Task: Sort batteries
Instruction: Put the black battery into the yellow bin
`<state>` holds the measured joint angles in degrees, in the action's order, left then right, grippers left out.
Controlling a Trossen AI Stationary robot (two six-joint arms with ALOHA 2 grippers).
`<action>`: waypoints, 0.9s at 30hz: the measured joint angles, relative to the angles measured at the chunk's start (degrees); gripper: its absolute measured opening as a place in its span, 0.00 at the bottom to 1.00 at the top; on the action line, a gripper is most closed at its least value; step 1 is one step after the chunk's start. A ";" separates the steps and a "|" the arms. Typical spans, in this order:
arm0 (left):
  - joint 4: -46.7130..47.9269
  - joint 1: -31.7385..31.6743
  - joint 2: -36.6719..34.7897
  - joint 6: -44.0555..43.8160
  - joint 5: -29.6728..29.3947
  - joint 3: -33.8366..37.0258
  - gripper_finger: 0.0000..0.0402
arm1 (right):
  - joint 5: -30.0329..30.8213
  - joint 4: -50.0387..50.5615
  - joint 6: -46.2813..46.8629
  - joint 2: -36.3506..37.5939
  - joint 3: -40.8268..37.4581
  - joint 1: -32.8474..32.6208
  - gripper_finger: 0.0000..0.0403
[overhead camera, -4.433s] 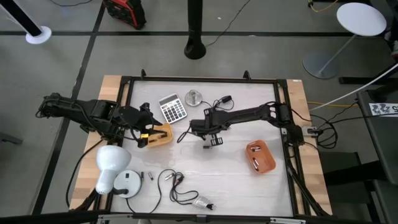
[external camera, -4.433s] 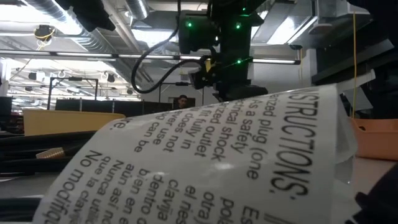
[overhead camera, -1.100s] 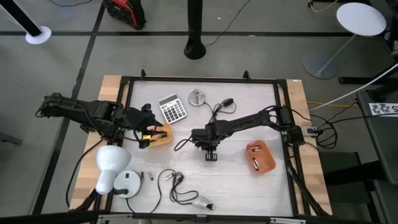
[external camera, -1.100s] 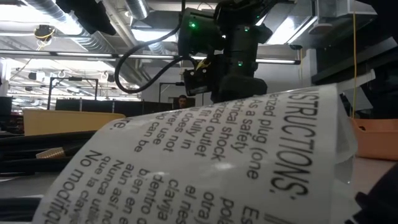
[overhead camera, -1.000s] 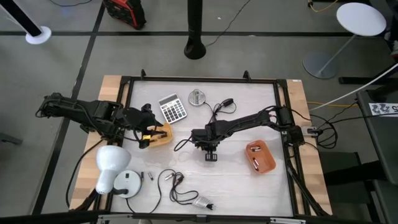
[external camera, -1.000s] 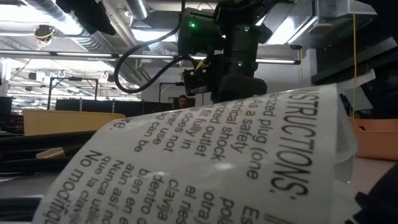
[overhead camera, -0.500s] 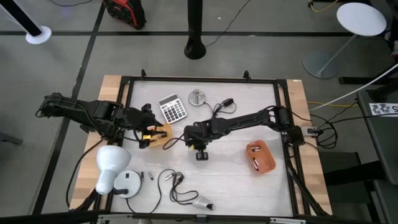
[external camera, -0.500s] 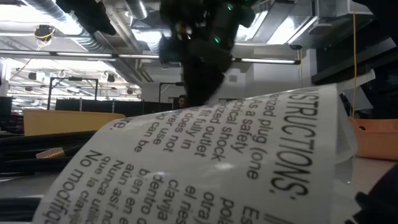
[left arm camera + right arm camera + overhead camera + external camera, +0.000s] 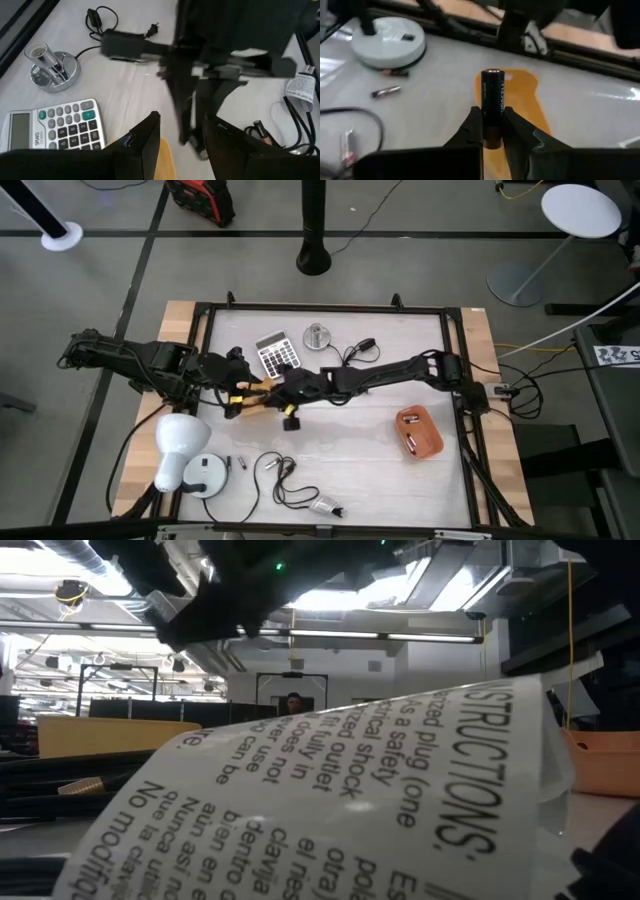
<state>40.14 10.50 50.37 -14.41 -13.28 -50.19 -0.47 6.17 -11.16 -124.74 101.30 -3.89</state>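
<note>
My right gripper (image 9: 492,124) reaches across to the table's left half (image 9: 289,419) and is shut on a dark battery (image 9: 492,97) with a copper-coloured end. It hovers just right of the tan tray (image 9: 262,392), which the right wrist view shows beyond the battery (image 9: 525,102). My left gripper (image 9: 182,142) is open over the tan tray's left part (image 9: 238,394). It does not touch the tray. Loose batteries (image 9: 235,464) lie flat on the table near the white disc (image 9: 387,42), and more lie in the orange tray (image 9: 418,430). My right gripper pinches the dark battery between its two fingers, at the battery's copper-coloured end (image 9: 492,131). The battery lies in line with the fingers, its dark end (image 9: 492,75) sticking out past the fingertips (image 9: 476,116). It is lifted clear of the table.
A calculator (image 9: 277,353), a silver lamp socket on a round base (image 9: 314,335) and black cables (image 9: 352,348) lie toward the far edge. A white lamp (image 9: 178,442) and coiled cables (image 9: 285,480) lie near the near edge. A printed paper label (image 9: 330,800) blocks the low view.
My right gripper has swung from the table's middle toward the left, carrying the battery to the tan tray's right side. It has stayed shut on the battery. The left arm has kept still.
</note>
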 joint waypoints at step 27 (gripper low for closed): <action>0.35 0.02 0.00 -5.72 0.05 0.00 0.34 | -0.55 -10.58 2.44 -6.77 -0.04 4.88 0.42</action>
<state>40.49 10.52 50.37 -20.12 -13.23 -50.19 -1.02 -4.41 -8.73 -131.51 101.25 0.99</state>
